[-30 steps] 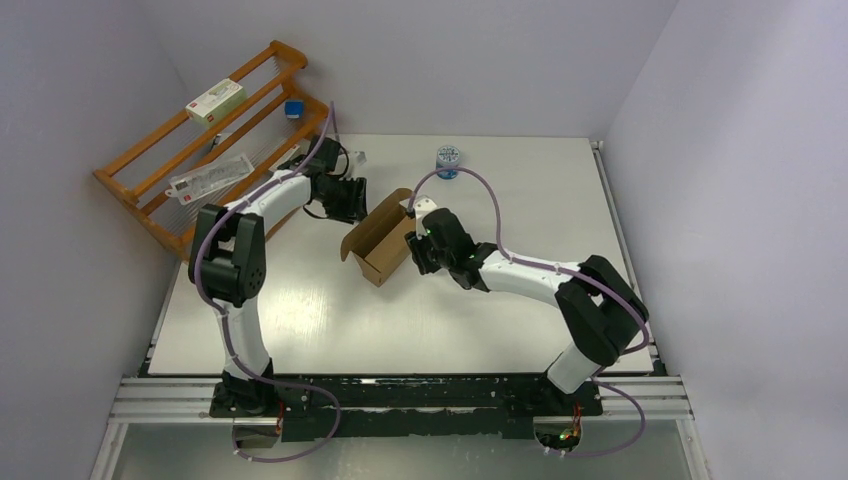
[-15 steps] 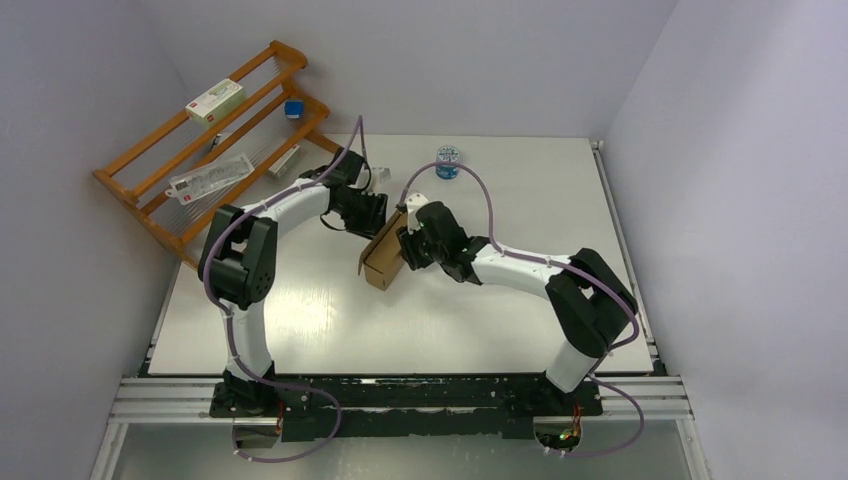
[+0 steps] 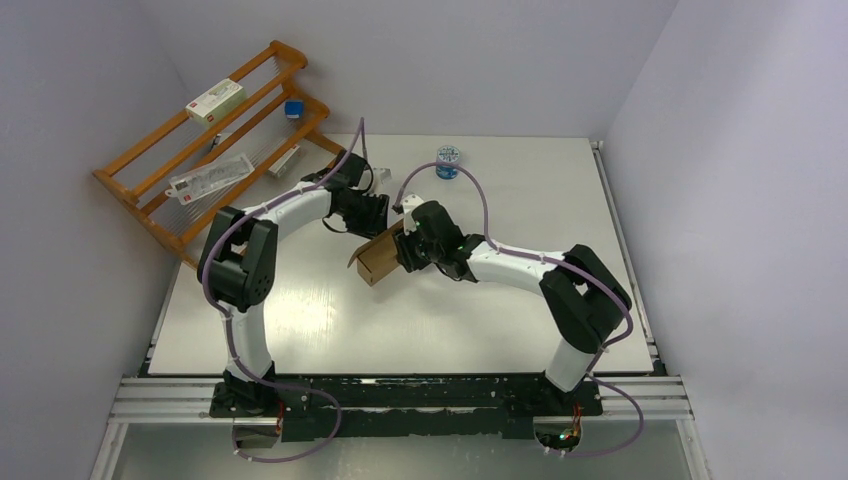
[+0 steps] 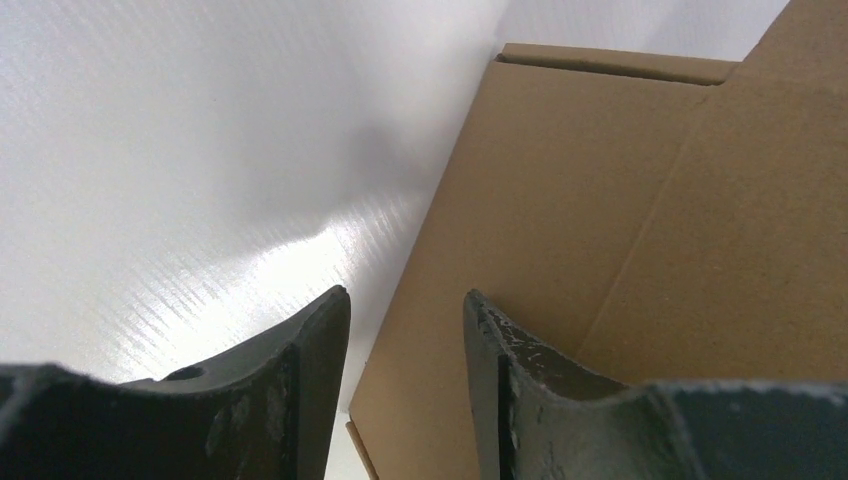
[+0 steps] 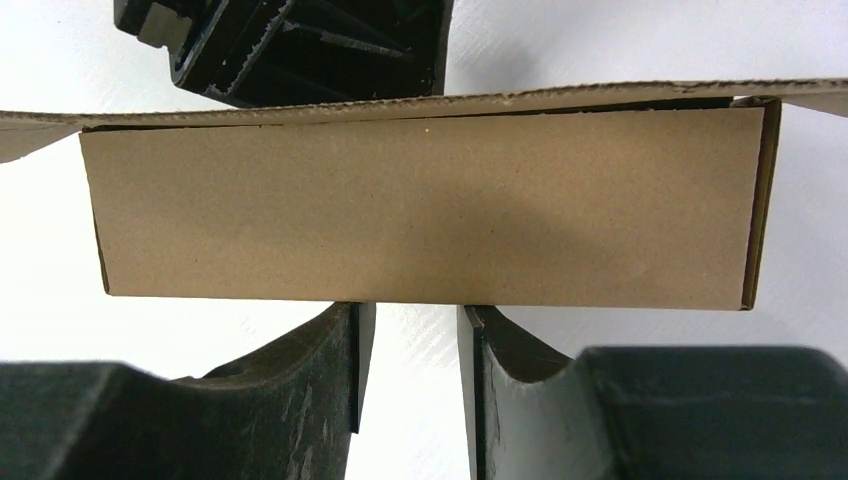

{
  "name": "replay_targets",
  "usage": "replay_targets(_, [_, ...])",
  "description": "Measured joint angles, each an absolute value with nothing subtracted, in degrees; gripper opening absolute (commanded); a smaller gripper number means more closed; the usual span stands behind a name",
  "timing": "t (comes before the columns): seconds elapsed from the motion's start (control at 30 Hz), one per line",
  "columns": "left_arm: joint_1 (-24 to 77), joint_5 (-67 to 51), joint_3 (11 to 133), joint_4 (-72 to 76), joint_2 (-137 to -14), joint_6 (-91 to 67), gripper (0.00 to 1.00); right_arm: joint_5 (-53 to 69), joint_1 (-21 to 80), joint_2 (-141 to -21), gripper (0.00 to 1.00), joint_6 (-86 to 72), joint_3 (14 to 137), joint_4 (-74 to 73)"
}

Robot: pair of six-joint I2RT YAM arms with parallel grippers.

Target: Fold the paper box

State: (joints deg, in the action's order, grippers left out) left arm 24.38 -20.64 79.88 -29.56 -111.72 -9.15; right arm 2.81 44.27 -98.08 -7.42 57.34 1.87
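Out past your left gripper's outer side, one wooden rack [image 3: 285, 52] stands off the table's left edge with several packages on it, well apart from the action. Your left gripper [image 4: 405, 305] has its jaws about half apart and nothing clamped between them. Bare table [image 3: 520, 190] shows through one side of the gap and cardboard through the other. The one paper box [image 3: 378, 262] sits right ahead of it, a long edge crossing just beyond the fingertips. You can't judge whether they touch.

The box lies between your two grippers. Across it, your right gripper [image 5: 410, 315] is likewise partly spread and holds nothing. Its fingertips are right at the lower edge of the box's side wall, with white table showing between them. Beyond that gripper, one blue-capped jar [image 3: 447, 160] stands near the table's back edge, apart from the arm.

From the right gripper's outer side you've got open tabletop all the way to the right edge. There's more open surface behind both wrists, back toward the bases.
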Motion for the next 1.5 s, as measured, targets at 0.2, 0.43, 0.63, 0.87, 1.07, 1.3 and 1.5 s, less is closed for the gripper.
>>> replay_targets(0.2, [24.29, -19.27, 79.72, -29.58, -111.61, -9.47, 0.53, 2.07, 44.27, -98.0, 0.42, -7.49, 57.25, 1.89])
replay_targets(0.43, [21.32, -18.0, 79.64, -30.06, -111.31, -9.89, 0.57, -1.26, 43.77, -95.42, 0.47, -7.42, 56.55, 1.87])
replay_targets(0.63, [17.37, -16.84, 78.17, -29.85, -108.71, -10.5, 0.59, -2.31, 43.44, -91.81, 0.49, -8.49, 56.55, 1.93])
replay_targets(0.87, [16.19, -18.06, 74.72, -28.16, -104.47, -12.32, 0.59, 0.1, 43.44, -91.72, 0.49, -11.62, 56.55, 4.08])
replay_targets(1.07, [16.19, -22.04, 69.36, -25.71, -100.33, -14.24, 0.59, 1.98, 43.44, -94.43, 0.48, -12.23, 56.99, 6.61])
replay_targets(1.3, [16.19, -28.47, 64.14, -20.8, -95.09, -17.12, 0.59, 2.68, 43.44, -96.97, 0.47, -12.64, 58.19, 8.29])
replay_targets(1.5, [16.19, -32.86, 60.12, -16.64, -93.76, -19.9, 0.6, 3.49, 43.44, -98.8, 0.47, -13.19, 58.85, 8.29])
